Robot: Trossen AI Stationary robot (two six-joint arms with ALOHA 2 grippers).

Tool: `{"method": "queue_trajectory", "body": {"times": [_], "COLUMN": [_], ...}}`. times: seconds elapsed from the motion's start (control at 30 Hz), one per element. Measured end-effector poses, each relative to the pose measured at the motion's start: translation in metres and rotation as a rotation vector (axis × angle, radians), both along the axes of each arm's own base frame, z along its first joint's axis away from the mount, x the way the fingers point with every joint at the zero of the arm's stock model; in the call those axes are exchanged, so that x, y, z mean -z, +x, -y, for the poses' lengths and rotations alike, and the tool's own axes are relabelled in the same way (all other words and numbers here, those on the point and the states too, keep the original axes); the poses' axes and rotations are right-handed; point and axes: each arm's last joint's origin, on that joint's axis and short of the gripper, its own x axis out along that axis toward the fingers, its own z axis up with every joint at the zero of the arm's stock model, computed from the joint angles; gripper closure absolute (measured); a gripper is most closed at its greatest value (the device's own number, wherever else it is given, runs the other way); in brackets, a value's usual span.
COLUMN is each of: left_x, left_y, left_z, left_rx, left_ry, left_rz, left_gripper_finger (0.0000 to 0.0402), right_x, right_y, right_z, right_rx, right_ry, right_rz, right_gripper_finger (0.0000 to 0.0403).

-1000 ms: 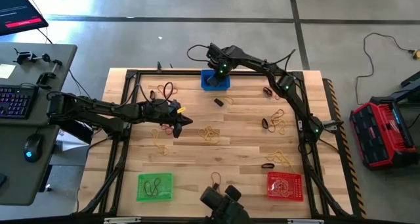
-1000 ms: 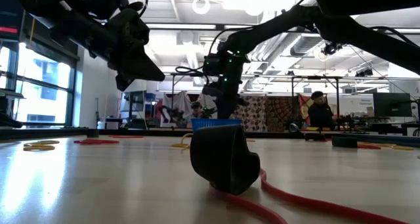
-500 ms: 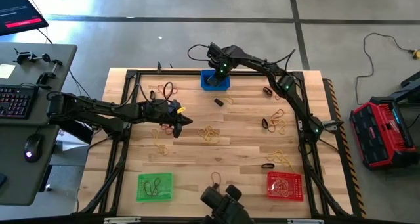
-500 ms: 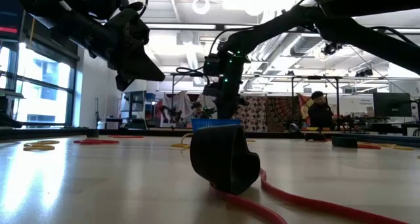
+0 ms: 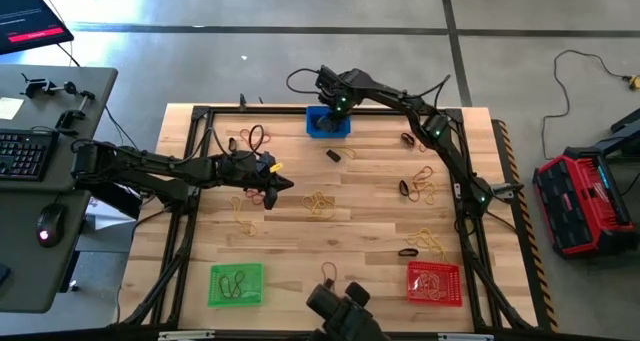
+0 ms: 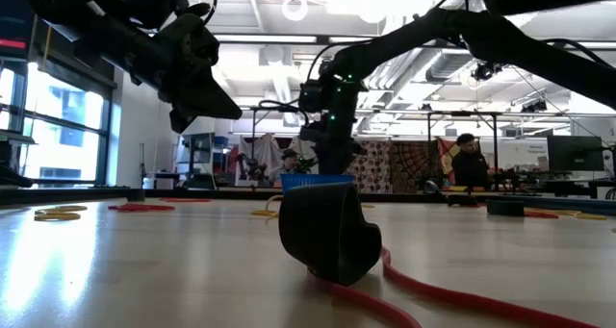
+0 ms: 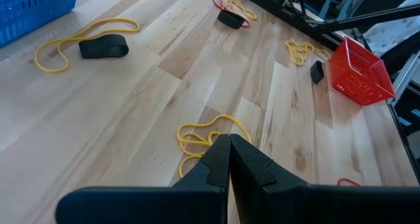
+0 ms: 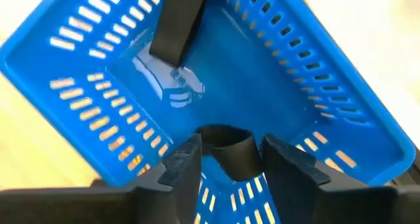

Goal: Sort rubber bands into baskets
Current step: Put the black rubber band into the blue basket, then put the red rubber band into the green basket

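High view recorded a wooden table (image 5: 300, 231) carrying three baskets and a scatter of rubber bands.

Arms: the left arm lay across the table's left half, its left gripper (image 5: 285, 186) above bare wood just beside a yellow tangle (image 5: 320, 203); its fingers (image 7: 223, 161) were pressed together with nothing between them. The right arm reached from the right edge to the far edge, its right gripper (image 5: 327, 116) over the blue basket (image 5: 340, 127).

Baskets: the blue basket stood at the far edge, middle; the green basket (image 5: 237, 285) at the near left, with dark loops inside; the red basket (image 5: 435, 283) at the near right.

Right wrist view: the right gripper's fingers (image 8: 180, 165) stood parted over the blue basket's floor, a wide black band (image 8: 226, 148) sitting between them; whether the fingers touched it could not be told. A second black band (image 8: 178, 23) lay inside the same basket.

Rubber bands: yellow loops (image 5: 430, 241) lay near the red basket, a black band (image 5: 333, 155) just in front of the blue basket, reddish-brown loops (image 5: 255, 138) at the far left, more yellow loops (image 5: 243, 216) at mid-left.
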Motion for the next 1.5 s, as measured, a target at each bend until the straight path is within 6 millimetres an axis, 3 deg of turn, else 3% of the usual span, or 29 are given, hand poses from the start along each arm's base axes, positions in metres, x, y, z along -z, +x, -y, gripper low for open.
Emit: {"method": "queue_trajectory", "body": {"times": [0.3, 0.53, 0.63, 0.8, 0.9, 1.2, 1.5], "left_x": [0.000, 0.000, 0.000, 0.000, 0.000, 0.000, 0.000], "left_y": [0.000, 0.000, 0.000, 0.000, 0.000, 0.000, 0.000], "left_z": [0.000, 0.000, 0.001, 0.001, 0.001, 0.002, 0.002], "left_rx": [0.003, 0.010, 0.014, 0.015, 0.021, 0.065, 0.067], "left_ry": [0.006, 0.003, 0.003, 0.003, 0.012, 0.023, 0.022], "left_rz": [-0.001, -0.003, -0.003, -0.003, -0.004, -0.003, -0.003], "left_gripper_finger": [0.0402, 0.0402, 0.0402, 0.0402, 0.0402, 0.0401, 0.0402], "right_x": [-0.033, -0.049, -0.062, -0.086, -0.095, -0.102, -0.105], "right_y": [0.007, 0.004, 0.002, 0.008, 0.015, 0.042, 0.054], "right_z": [-0.001, -0.003, -0.008, -0.020, -0.029, -0.062, -0.074], "right_rx": [-0.016, 0.016, 0.011, -0.015, -0.035, -0.108, -0.118], "right_ry": [-0.101, -0.102, -0.116, -0.171, -0.201, -0.249, -0.303], "right_rz": [0.065, 0.099, 0.121, 0.214, 0.268, 0.367, 0.413], "right_gripper_finger": [0.0267, 0.0276, 0.0303, 0.0388, 0.0390, 0.0402, 0.0403]}}
